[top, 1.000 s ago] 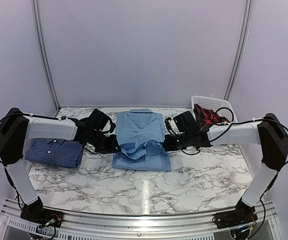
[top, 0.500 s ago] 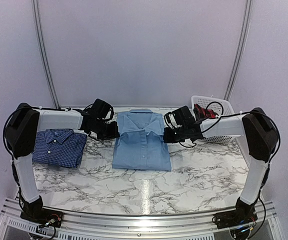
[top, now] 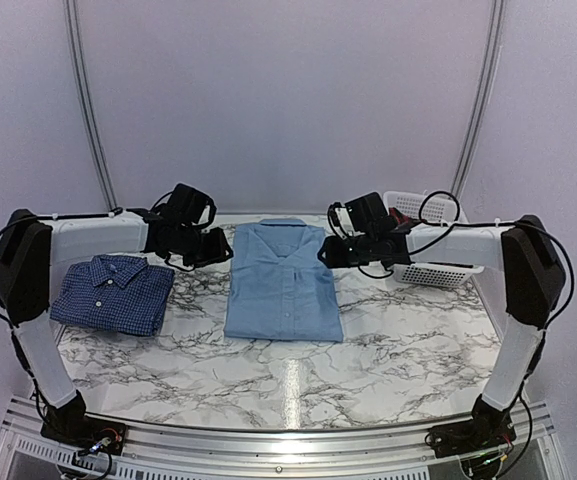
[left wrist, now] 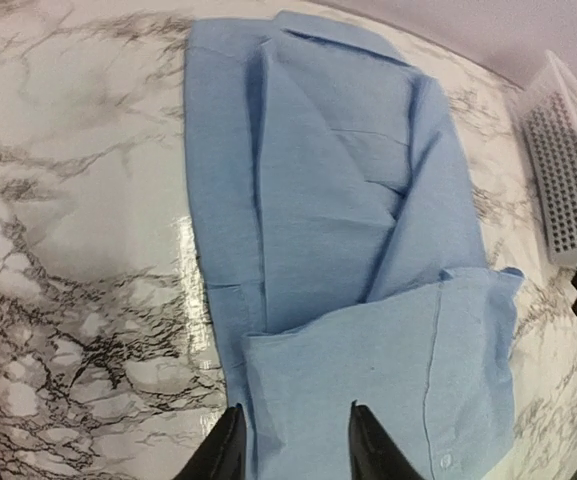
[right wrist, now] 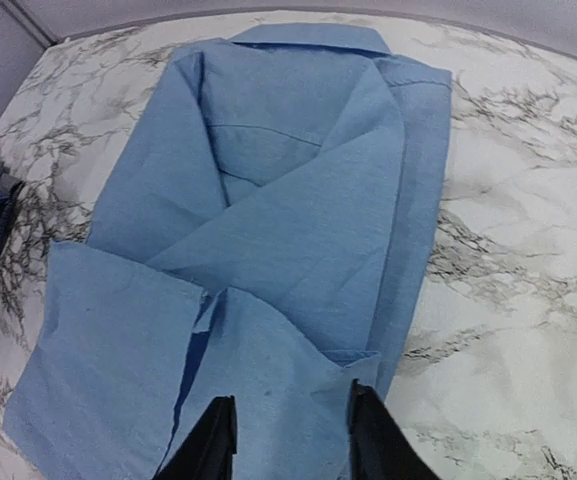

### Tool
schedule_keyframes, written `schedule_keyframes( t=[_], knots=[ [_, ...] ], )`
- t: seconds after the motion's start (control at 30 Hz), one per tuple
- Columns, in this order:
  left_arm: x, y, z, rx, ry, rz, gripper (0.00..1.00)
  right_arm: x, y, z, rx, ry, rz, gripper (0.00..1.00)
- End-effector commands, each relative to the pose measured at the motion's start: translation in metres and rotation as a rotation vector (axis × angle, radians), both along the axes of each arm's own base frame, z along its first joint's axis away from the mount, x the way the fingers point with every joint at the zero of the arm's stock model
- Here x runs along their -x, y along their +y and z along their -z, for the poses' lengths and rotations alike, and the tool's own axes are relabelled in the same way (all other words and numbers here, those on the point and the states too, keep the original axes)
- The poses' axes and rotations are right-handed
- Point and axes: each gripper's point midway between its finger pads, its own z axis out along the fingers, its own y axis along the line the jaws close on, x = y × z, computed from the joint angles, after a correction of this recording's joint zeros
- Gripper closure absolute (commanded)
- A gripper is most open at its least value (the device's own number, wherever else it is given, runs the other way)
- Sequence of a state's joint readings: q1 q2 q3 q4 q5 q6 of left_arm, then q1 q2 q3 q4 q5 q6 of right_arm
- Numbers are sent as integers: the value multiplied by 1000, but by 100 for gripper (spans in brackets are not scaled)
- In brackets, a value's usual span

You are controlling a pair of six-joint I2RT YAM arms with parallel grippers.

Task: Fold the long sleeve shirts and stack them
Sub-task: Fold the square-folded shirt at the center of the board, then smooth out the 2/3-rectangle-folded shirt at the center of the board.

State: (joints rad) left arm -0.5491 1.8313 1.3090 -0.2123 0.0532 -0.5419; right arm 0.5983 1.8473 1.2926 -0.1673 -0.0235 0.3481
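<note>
The light blue shirt [top: 283, 285] lies folded in a flat rectangle mid-table, collar at the far end. In the wrist views its sleeves cross over the body [left wrist: 328, 220] [right wrist: 288, 200]. Left of it, apart, rests the folded dark blue checked shirt [top: 111, 292]. My left gripper [top: 223, 248] [left wrist: 295, 412] hovers at the light blue shirt's far left edge, jaws apart, nothing between them. At the far right edge my right gripper [top: 323, 252] [right wrist: 290, 395] is likewise open over the cloth.
A white perforated basket [top: 423, 240] [left wrist: 568, 170] stands at the back right behind the right arm. The marble table [top: 388, 350] is bounded by walls at the back and sides. A metal rail runs along the near edge.
The right gripper has gone from shut to open, the left from partly open to wider, and both have let go of the light blue shirt. Both have moved away toward the far end, and the shirt now lies flatter.
</note>
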Motion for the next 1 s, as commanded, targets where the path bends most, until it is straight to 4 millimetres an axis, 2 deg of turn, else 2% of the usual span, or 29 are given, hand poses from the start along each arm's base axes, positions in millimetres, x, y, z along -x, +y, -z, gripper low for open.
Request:
schedule_keyframes(
  t=[0.0,0.1,0.17,0.27,0.43,0.6,0.67,0.73,0.97],
  knots=[
    [31,-30,-9,49,28,87,69,26,25,-5,-64,23,-85,71],
    [53,-48,11,46,83,131,79,33,31,13,-84,65,-101,77],
    [68,-52,28,41,134,138,85,33,30,25,-95,88,-97,78],
    [92,-48,51,41,198,139,91,25,21,41,-115,112,-77,78],
    [125,-36,84,55,278,134,94,5,3,60,-114,136,-32,77],
    [140,-26,103,38,316,120,94,-13,-8,75,-96,163,12,75],
    [140,-25,103,36,314,119,94,-18,-12,73,-98,165,28,74],
    [138,-26,97,43,299,121,94,-21,-13,62,-87,149,26,73],
    [110,-34,45,56,171,108,90,-8,-8,22,-74,78,16,68]
  ],
)
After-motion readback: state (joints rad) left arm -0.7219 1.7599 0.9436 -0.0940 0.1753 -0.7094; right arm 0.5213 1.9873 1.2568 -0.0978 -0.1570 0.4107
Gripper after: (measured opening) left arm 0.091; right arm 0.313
